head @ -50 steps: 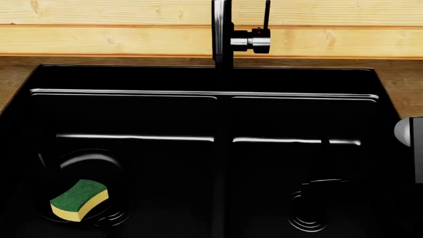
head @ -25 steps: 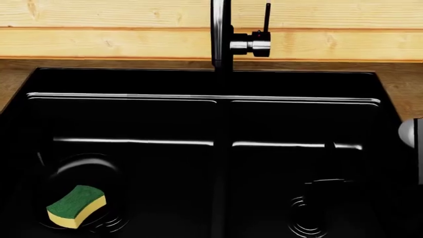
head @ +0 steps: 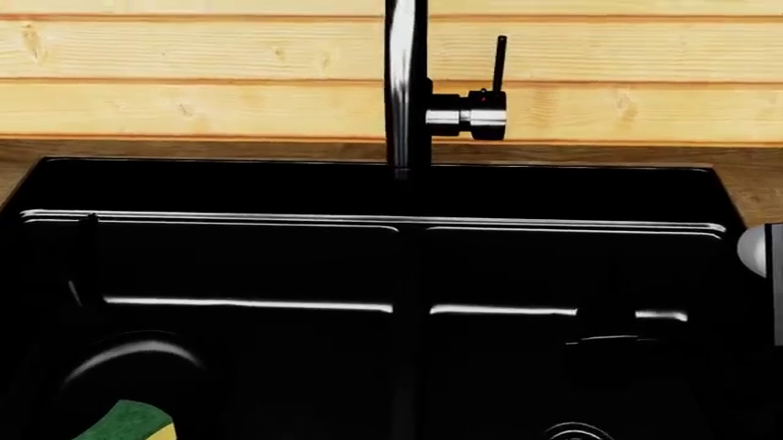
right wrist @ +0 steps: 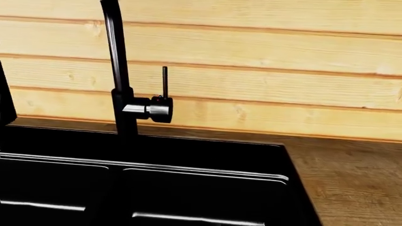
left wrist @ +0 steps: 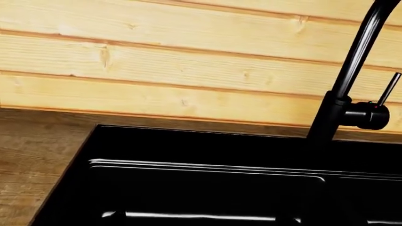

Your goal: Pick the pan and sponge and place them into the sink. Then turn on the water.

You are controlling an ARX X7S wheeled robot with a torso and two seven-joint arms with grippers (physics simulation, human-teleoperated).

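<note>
**Inspector:** Where did the task's items stand when you looked?

**Onlooker:** The sink [head: 367, 188] filled most of the head view, set into a wooden bench [right wrist: 351, 174]. In the left basin, toward seven o'clock, the sponge [head: 128, 423] showed its green top and a sliver of yellow foam, cut off by the frame edge. It lay on a round, glossy black shape that I took for the pan [head: 135, 362], though black on black made its outline hard to follow.

**Inspector:** And the right basin?

**Onlooker:** Only the top of a ringed drain [head: 575, 431] showed at five o'clock, with some dark reflections above it that I could not identify.

**Inspector:** The faucet?

**Onlooker:** The faucet [head: 408, 82] rose at twelve o'clock behind the centre divider, in front of a pale plank wall [head: 183, 64]. Its lever [head: 498, 60] stood upright on a metal collar at the faucet's three o'clock side. I saw no stream from it.

**Inspector:** State of each claw?

**Onlooker:** Dark claw parts appeared against the black sink in the head view. A pale rounded robot part [head: 761, 249] sat at the three o'clock edge of the head view, too little of it to identify. Both wrist cameras showed sink, faucet, wall and bench, with dark fingertips at the bottom of the left one's view and a black robot part at the left edge of the right one's.
</note>
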